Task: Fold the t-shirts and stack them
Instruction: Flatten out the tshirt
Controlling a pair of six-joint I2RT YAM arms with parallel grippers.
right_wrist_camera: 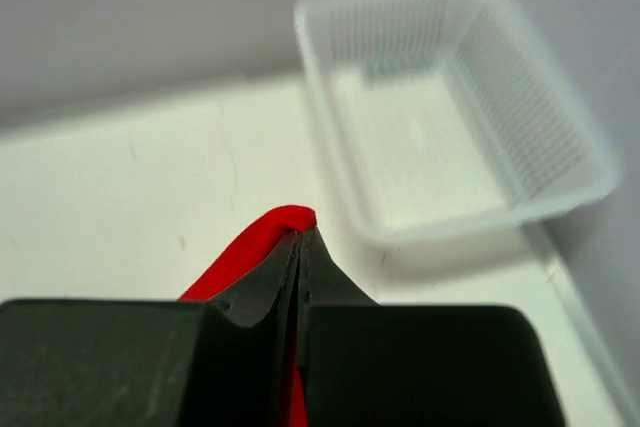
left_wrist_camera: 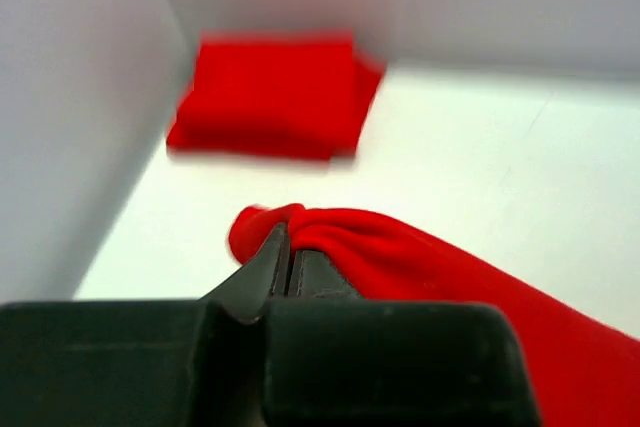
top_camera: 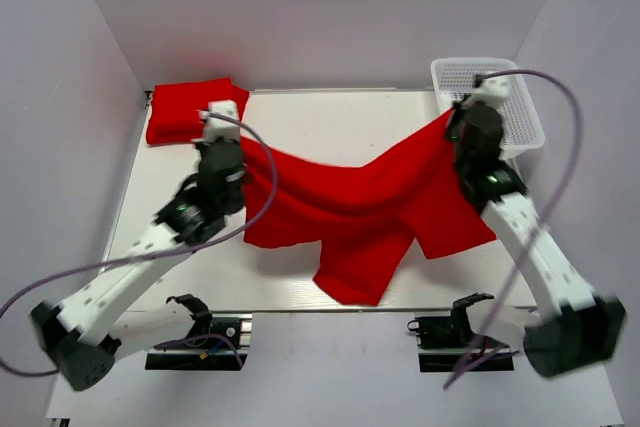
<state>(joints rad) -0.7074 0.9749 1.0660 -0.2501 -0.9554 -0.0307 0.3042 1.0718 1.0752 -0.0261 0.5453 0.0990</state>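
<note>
Plain bright red cloth t-shirt (top_camera: 350,197) stretched L-R, long axis across table (top_camera: 330,122); L claw (left_wrist_camera: 288,247) & R claw (right_wrist_camera: 300,242) clenched on its ends.

Red cloth items: two. One is the spread t-shirt (top_camera: 350,212); the other is the folded red bundle (top_camera: 188,110). How many garments the bundle contains cannot be determined.

White mesh basket (top_camera: 456,74): one.

Table (top_camera: 300,117): one.

Robot arms: two, recorded as the left arm (top_camera: 130,277) and the right arm (top_camera: 535,247).

Grippers: two, one per arm, recorded as the left gripper (left_wrist_camera: 288,247) and the right gripper (right_wrist_camera: 301,242). Each shows two fingers, four in total.

Grey-purple cables: two, the left cable (top_camera: 275,182) and the right cable (top_camera: 578,127).

Black base mounts at the near edge: two, the left mount (top_camera: 195,332) and the right mount (top_camera: 450,332).
</note>
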